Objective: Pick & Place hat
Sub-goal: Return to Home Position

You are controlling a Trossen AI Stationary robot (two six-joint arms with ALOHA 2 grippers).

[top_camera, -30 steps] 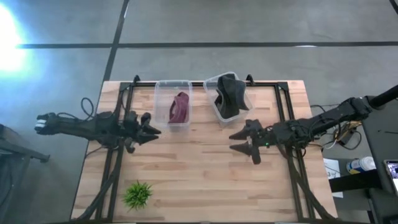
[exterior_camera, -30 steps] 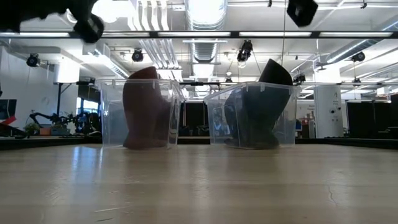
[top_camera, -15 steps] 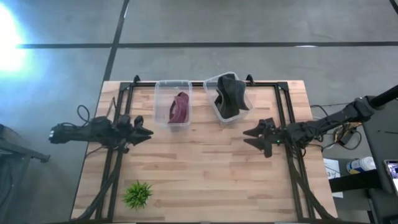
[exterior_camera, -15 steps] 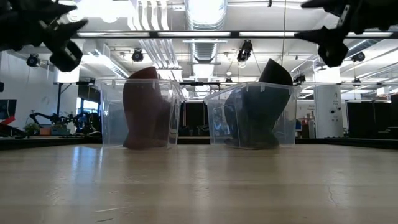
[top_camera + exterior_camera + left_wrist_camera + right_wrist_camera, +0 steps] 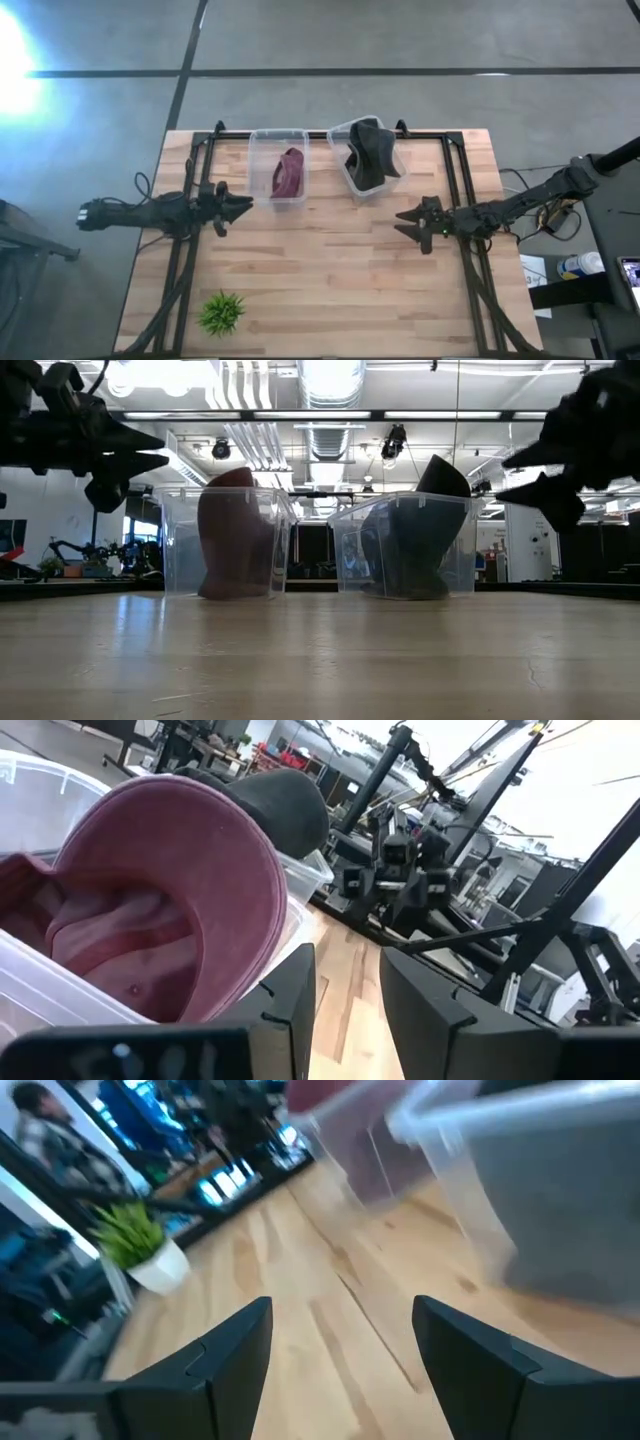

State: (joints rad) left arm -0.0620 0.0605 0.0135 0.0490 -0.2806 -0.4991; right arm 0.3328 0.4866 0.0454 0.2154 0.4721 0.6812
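Note:
A maroon hat (image 5: 288,172) stands on edge in the left clear bin (image 5: 277,198); the left wrist view shows its curved brim (image 5: 170,910) close ahead. A dark hat (image 5: 370,153) fills the tilted right clear bin (image 5: 345,175) and pokes above its rim (image 5: 440,475). My left gripper (image 5: 243,208) hovers open above the table just left of the maroon hat's bin, pointing at it (image 5: 347,985). My right gripper (image 5: 400,224) hovers open near the table's right side, on the near side of the dark hat's bin (image 5: 340,1340). Both hang empty in the air (image 5: 160,448) (image 5: 502,478).
A small green potted plant (image 5: 221,312) stands near the table's near left corner and shows in the right wrist view (image 5: 140,1240). Black frame rails (image 5: 185,250) (image 5: 470,260) run along both sides. Bare wood (image 5: 320,270) lies between the grippers and the near edge.
Both grippers have come down from high above the table to about the height of the bins' rims. My right gripper has also drawn back toward the table's right edge. My left gripper has stayed beside the maroon hat's bin. The hats and bins have not moved.

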